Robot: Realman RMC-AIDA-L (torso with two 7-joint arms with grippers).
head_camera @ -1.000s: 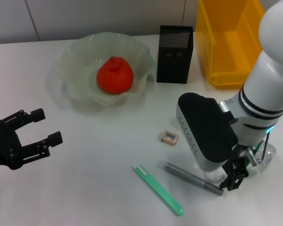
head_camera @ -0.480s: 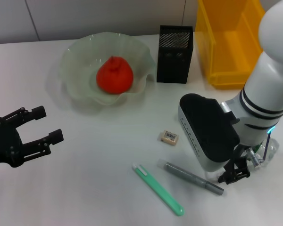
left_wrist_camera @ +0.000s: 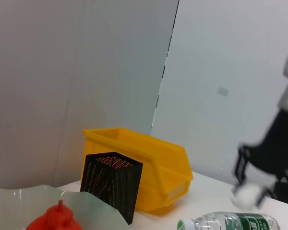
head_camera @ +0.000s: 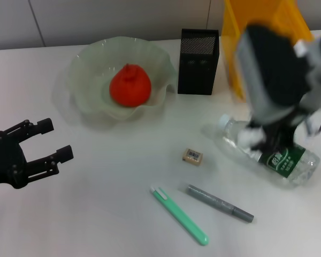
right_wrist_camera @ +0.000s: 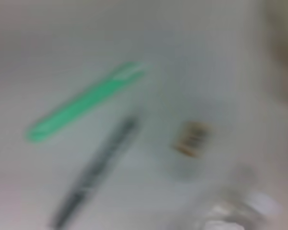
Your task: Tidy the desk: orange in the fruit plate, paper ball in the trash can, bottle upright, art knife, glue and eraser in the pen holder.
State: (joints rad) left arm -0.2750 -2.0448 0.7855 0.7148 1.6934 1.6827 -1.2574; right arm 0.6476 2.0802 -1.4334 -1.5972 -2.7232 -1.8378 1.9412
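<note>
- Your right gripper point(head_camera: 263, 140), just above the bottle point(head_camera: 267, 152), seems clenched on the paper ball point(left_wrist_camera: 247, 194), though blur hides it; a loose pinch could drop it short of the trash can point(head_camera: 232, 48) behind the bottle.
- The bottle lies on its side and a low swing could roll it.
- Your left gripper point(head_camera: 56, 140), fingers spread, idles far from the bottle.

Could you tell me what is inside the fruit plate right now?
Only the orange sits inside the fruit plate, near its middle. Whatever might lie beneath the orange is covered and cannot be seen.

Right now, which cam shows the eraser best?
Head view: the eraser lies in the open on the table, barcode sticker legible as a patch. Right wrist shows it only as a smeared beige blob. Left wrist doesn't show it.
</note>
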